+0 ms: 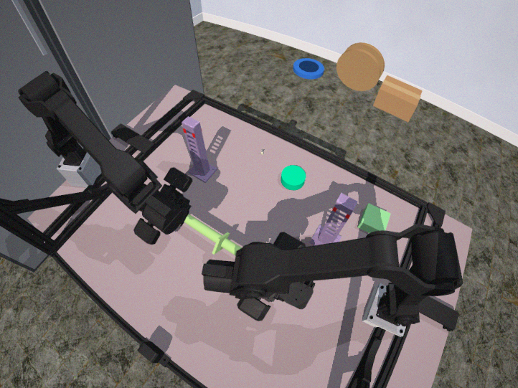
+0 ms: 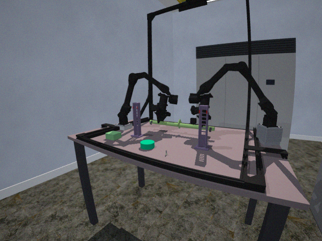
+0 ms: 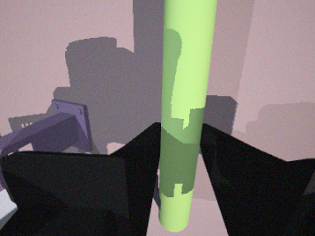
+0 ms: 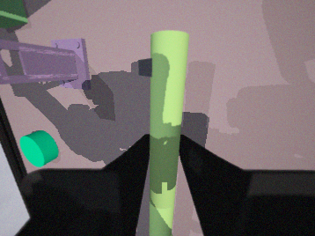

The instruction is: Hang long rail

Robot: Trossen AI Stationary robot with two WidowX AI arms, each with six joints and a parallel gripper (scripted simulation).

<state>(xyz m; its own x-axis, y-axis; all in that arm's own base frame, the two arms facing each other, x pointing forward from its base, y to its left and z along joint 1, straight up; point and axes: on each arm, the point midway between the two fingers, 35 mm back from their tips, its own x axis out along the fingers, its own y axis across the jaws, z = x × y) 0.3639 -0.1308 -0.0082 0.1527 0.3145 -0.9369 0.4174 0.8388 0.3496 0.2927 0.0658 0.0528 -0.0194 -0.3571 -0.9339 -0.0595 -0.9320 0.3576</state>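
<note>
Exterior: left gripper (image 1: 162, 205) (image 2: 198, 119) (image 3: 181, 136) and right gripper (image 1: 271, 275) (image 2: 161, 120) (image 4: 164, 138) point downward, both clamped around rail (image 1: 207, 230) (image 2: 185, 124) (image 3: 191, 48) (image 4: 172, 92)

Lime-green rail (image 1: 204, 229) (image 2: 185, 124) (image 3: 190, 70) (image 4: 170, 92) here, purple posts (image 1: 197, 153) (image 1: 335, 219) (image 2: 137, 120) (image 2: 203, 128) marked red, and pale pink tabletop (image 1: 116, 293) (image 2: 182, 144) under mottled shadows!
</note>
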